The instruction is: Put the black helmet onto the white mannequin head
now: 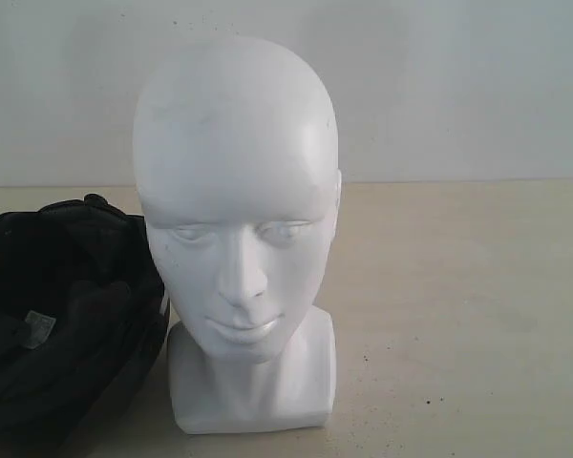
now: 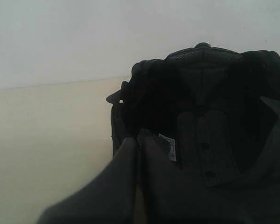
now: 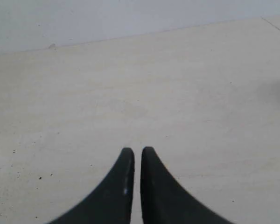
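The white mannequin head (image 1: 237, 229) stands upright on its block base at the middle of the table, facing the exterior camera. Close against its left side lies the black helmet (image 1: 62, 315), opening turned up, dark padded lining and a small white label showing. In the left wrist view the helmet (image 2: 210, 121) fills the right half. My left gripper (image 2: 139, 139) is shut, its tips at the helmet's near rim beside the label; I cannot tell whether they touch it. My right gripper (image 3: 134, 151) hangs shut over bare table, holding nothing. Neither gripper shows clearly in the exterior view.
The pale wooden table (image 1: 458, 315) stretches to the right of the head, with a plain white wall (image 1: 458, 86) behind it. The left wrist view shows bare tabletop (image 2: 46, 140) beside the helmet.
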`<state>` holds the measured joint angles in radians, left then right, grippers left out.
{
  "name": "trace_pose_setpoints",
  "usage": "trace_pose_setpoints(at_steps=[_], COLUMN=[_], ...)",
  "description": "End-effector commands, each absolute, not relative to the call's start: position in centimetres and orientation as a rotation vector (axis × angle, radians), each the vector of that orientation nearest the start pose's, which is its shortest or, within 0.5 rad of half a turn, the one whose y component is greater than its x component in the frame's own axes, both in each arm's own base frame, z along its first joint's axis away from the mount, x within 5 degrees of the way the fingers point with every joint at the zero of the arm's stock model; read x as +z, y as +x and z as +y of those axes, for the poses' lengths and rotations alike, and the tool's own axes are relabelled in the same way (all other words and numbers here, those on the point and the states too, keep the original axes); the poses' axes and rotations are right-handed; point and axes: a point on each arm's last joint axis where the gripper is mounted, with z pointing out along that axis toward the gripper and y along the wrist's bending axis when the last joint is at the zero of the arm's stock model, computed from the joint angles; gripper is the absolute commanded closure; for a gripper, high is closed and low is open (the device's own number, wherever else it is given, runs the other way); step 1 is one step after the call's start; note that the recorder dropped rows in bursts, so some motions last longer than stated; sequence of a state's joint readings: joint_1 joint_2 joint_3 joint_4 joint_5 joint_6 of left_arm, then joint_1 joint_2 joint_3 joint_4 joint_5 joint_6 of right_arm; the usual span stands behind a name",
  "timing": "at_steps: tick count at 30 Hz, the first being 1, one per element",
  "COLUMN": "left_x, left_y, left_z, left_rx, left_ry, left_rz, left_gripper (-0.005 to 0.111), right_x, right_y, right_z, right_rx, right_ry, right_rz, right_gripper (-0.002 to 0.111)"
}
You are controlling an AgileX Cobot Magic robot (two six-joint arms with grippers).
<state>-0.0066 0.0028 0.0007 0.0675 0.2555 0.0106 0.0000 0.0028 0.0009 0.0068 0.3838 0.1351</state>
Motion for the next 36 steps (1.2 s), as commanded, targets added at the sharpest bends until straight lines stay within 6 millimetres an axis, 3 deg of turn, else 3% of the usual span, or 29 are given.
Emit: trace_pose_setpoints(at_steps=[1, 14, 16, 20, 22, 27, 32, 36], left_x=[19.1, 19.1, 20.7, 27.1, 29.0, 30.8, 31.8, 32.6], left_y=[5.5, 5.5, 5.4, 3.7, 2.8, 2.4, 2.1, 1.6], left_z=[0.1, 0.0, -0.1, -0.3, -0.5, -0.3, -0.5, -0.5], left_rx=[0.069, 0.015, -0.015, -0.158, -0.210, -0.226, -0.466, -0.484], left_ry=[0.057, 0.020, -0.001, -0.097, -0.118, -0.127, -0.266, -0.269], left_rz=[1.730, 1.731, 1.683, 1.533, 1.502, 1.358, 1.234, 1.199], left_gripper=[0.102, 0.102, 0.102, 0.102, 0.102, 0.102, 0.102, 0.102], right_x=[17.9, 17.9, 17.9, 17.9, 17.9, 17.9, 17.9, 17.9], right_y=[5.3, 5.3, 5.3, 5.3, 5.3, 5.3, 5.3, 5.3], right_z=[0.0, 0.0, 0.0, 0.0, 0.0, 0.0, 0.0, 0.0], right_rx=[0.097, 0.097, 0.097, 0.097, 0.097, 0.097, 0.097, 0.097], right_ry=[0.127, 0.127, 0.127, 0.127, 0.127, 0.127, 0.127, 0.127], right_rz=[1.860, 1.860, 1.860, 1.860, 1.860, 1.860, 1.860, 1.860], right_gripper=[0.102, 0.102, 0.102, 0.102, 0.102, 0.102, 0.102, 0.102])
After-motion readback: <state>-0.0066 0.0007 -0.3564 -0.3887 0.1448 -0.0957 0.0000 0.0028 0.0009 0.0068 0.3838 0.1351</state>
